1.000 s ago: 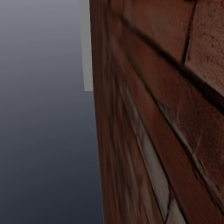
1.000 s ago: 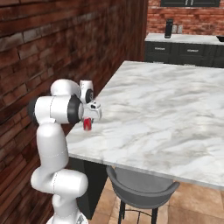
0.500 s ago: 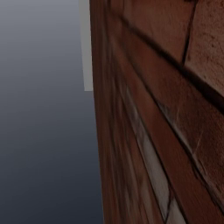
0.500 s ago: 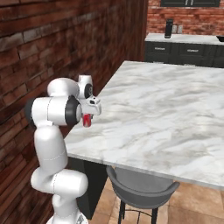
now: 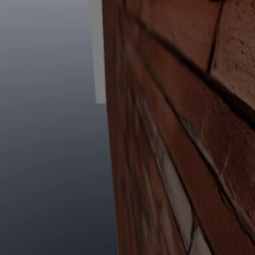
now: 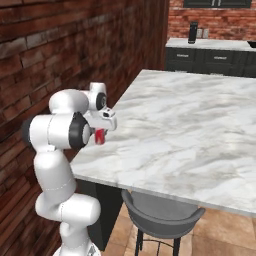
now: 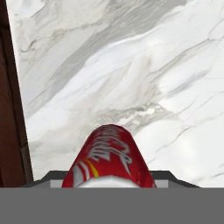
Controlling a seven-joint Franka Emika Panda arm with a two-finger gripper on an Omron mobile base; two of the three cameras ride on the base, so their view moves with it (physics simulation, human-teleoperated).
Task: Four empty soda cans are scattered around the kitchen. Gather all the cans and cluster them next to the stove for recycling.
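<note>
A red soda can [image 7: 109,158] with pale lettering sits between my fingers in the hand view, its length running away from the camera. In the right base view the same soda can [image 6: 100,136] hangs under my gripper [image 6: 101,134], which is shut on it. The can is held just above the near left corner of the white marble island top [image 6: 190,125]. My fingertips show on both sides of the can. The stove is out of view.
A brick wall [image 5: 189,124] stands close on the left, also seen as the brick wall [image 6: 60,55] beside the island. A grey stool [image 6: 162,217] sits under the island's front edge. Dark cabinets with a pale counter [image 6: 212,45] and a dark bottle [image 6: 192,32] line the far wall.
The background in the right base picture has not shifted, so the base has not moved. The arm has folded slightly back toward its body, carrying the can with it.
</note>
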